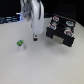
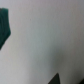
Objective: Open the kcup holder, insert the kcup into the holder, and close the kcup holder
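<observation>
White table (image 1: 35, 67) carries all items. Nearest, toward the left edge, stands the kcup (image 1: 20, 45), ungrasped. Farther back, the hand (image 1: 34, 37) hangs just above the table centre; finger spacing cannot be determined. Farthest, near the right edge, sits the kcup holder (image 1: 60, 34). Opening step appears pending: next move requires reaching its handle

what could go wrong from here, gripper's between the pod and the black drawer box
1. The gripper hangs low over the table, near the kcup holder; a sideways move could bump it instead of catching a handle strip.
2. The kcup stands loose and apart on the exterior view's left; a clumsy approach could tip it.
3. Other pods sit on top of the holder and could be shaken off.
</observation>
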